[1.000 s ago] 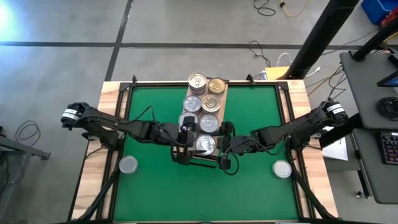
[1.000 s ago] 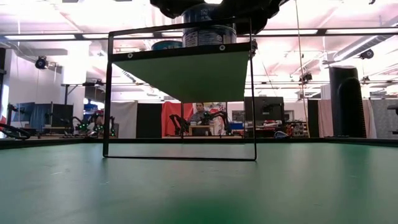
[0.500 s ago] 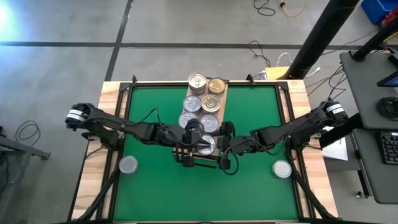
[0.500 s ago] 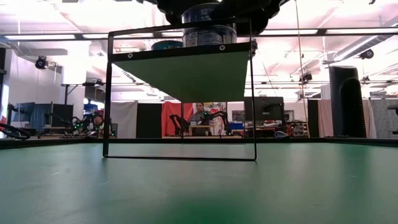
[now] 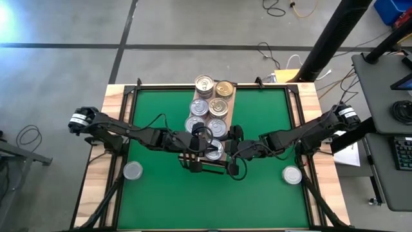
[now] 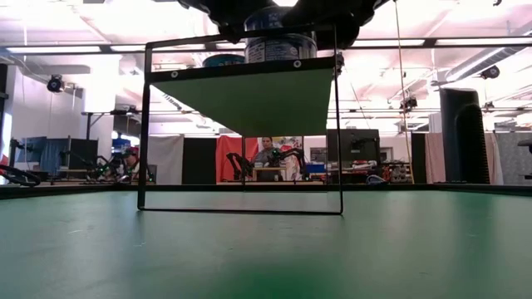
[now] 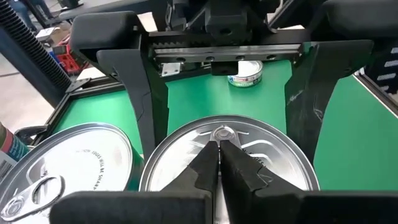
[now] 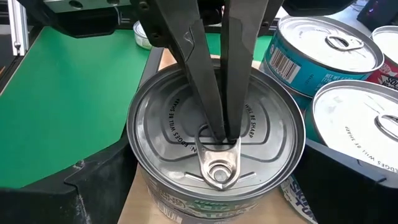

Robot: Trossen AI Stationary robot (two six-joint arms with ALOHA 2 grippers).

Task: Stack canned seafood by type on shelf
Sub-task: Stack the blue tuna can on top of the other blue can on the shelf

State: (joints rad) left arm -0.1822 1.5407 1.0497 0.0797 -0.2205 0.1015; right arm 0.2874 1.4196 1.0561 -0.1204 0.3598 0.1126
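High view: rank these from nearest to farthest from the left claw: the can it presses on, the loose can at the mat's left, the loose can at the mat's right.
1. Can under the left claw, at the shelf's near end.
2. Loose can, left side of the mat.
3. Loose can, right side of the mat.

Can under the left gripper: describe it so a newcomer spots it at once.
On the long light-wood shelf crossing the green table, take the can row's near end. That silver-topped round tin sits between the open right gripper's fingers, and alone has the shut left gripper on its pull-tab.
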